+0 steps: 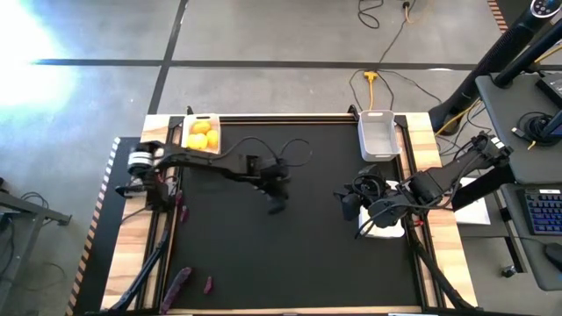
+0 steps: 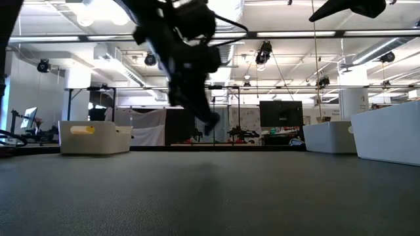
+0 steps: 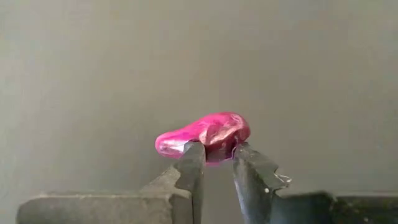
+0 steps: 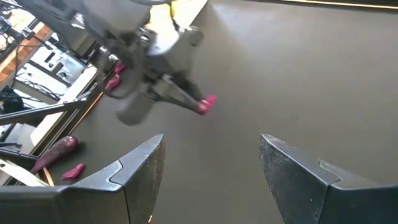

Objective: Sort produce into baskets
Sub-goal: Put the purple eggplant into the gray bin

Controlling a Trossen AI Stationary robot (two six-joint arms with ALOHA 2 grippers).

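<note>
Above mid-table, left gripper (image 3: 216,163) clamping eggplant piece (image 3: 204,134)

A small purple eggplant piece (image 3: 205,134) hangs pinched above the mat, seemingly tilted.

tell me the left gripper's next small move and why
Probably carry the purple piece toward the empty basket. The left gripper is shut on it above the mat, and another basket in sight holds yellow fruits.
</note>
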